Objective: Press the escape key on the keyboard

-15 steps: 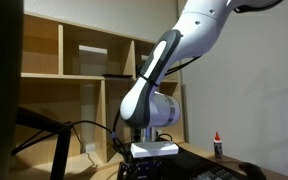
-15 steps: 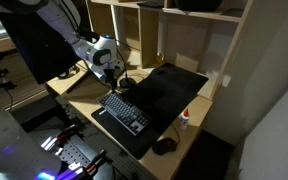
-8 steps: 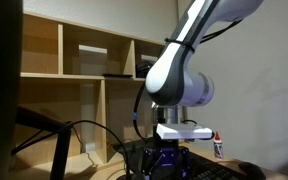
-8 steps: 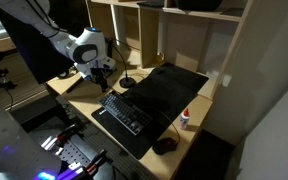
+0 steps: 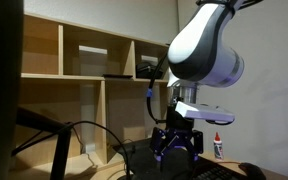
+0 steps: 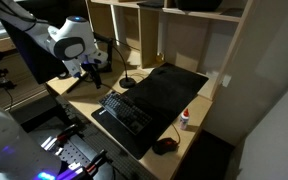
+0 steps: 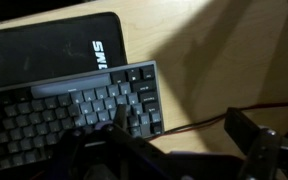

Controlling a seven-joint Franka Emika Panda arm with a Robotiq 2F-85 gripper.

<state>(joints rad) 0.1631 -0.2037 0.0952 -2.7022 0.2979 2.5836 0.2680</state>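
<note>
Black keyboard lies below the hovering, seemingly spread hand, near one end, not touching.

Dim room, open wooden shelving against a pale wall, light wooden desk in front.

I see the flat, low black computer keyboard lying level and slantwise mostly on the black desk mat. Its long side runs along the near edge of the large black desk mat. In the wrist view it fills the lower left of my picture, with rows of small dark keys catching faint pale highlights, its back edge against the mat's white-lettered corner and one end corner over bare wood.
</note>
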